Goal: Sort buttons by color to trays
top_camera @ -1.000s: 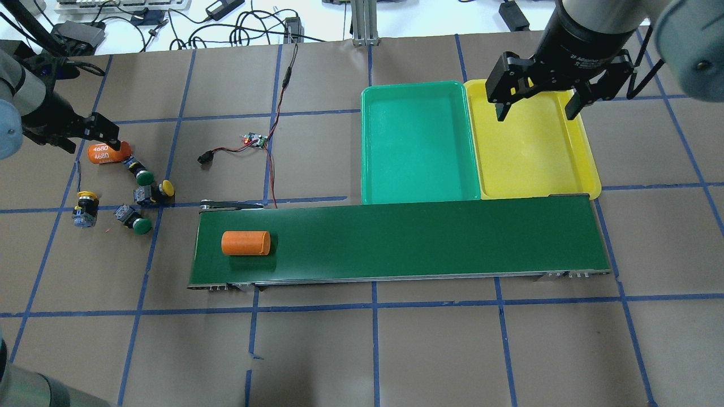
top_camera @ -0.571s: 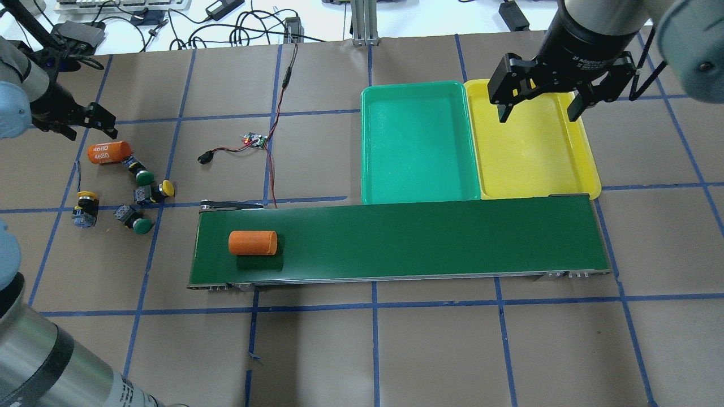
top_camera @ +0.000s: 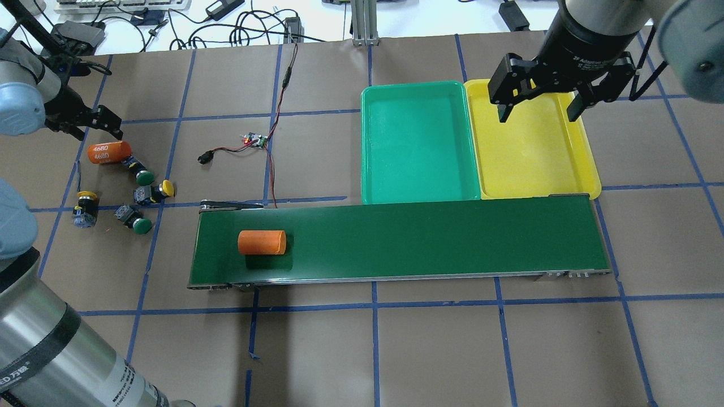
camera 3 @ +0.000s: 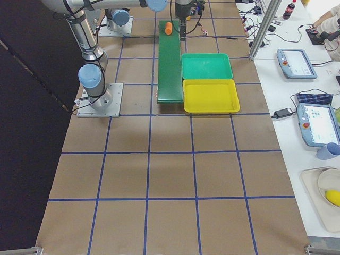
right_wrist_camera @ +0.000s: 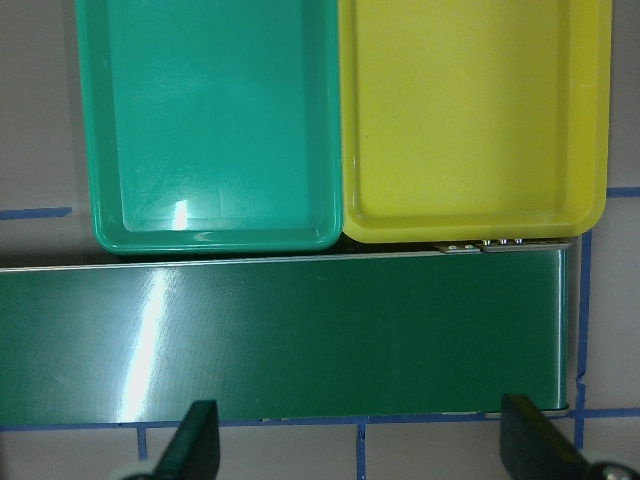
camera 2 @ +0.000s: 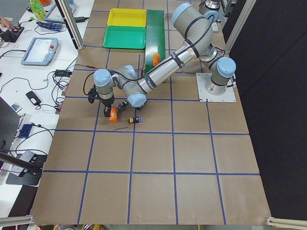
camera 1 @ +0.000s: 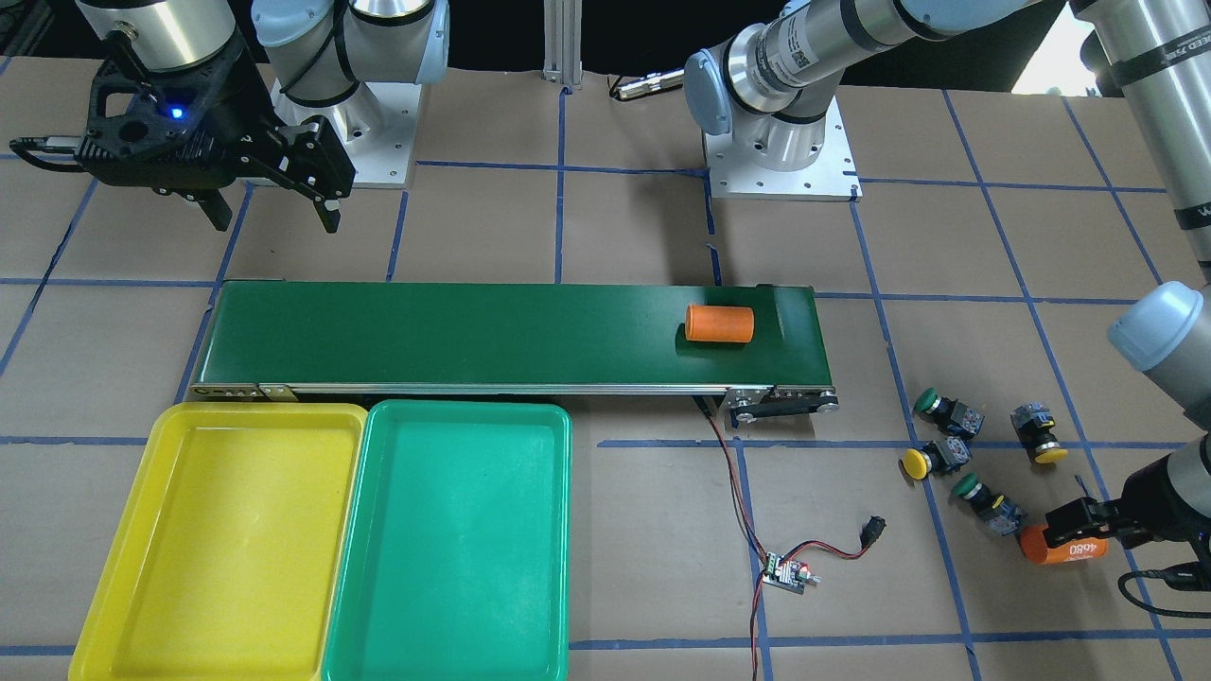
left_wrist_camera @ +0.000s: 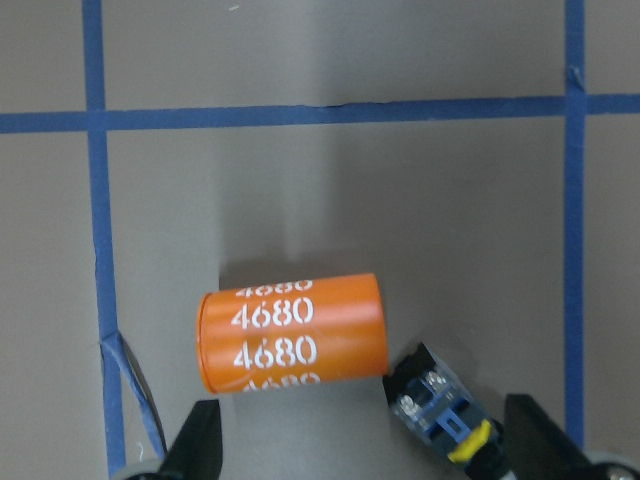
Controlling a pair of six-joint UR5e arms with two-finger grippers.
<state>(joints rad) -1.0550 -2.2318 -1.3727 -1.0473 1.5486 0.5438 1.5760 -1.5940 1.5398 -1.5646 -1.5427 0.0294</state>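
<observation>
Squarely across a brown-papered table (top_camera: 452, 350) gridded in blue tape runs a long dark-green conveyor belt (top_camera: 424, 237). Two trays lie side by side, touching, against the belt's far edge at the robot's right end. The green tray (top_camera: 417, 147) is toward the middle and the yellow tray (top_camera: 531, 152) is outermost. The right arm (top_camera: 594, 28) hangs high above that end, the right jaws spread wide and holding nothing. Its wrist camera looks straight down on both trays and the belt. The left arm (camera 1: 1159, 497) reaches to the table's opposite end. There the left jaws, also wide open and empty, hover over an orange cylinder marked 4680 (top_camera: 104, 152) lying on its side. A plain orange cylinder (top_camera: 262, 242) lies on the belt near its left end. All four buttons sit on the table by the marked cylinder, off the belt and well apart from the trays. One green button (top_camera: 141, 175) is just beside the cylinder, with a yellow button (top_camera: 154, 192) next to it. Another green button (top_camera: 134, 220) sits nearer the robot, and a second yellow button (top_camera: 85, 208) stands off to the outside. A small circuit board (top_camera: 254, 139) with red and black wires lies beyond the belt.
</observation>
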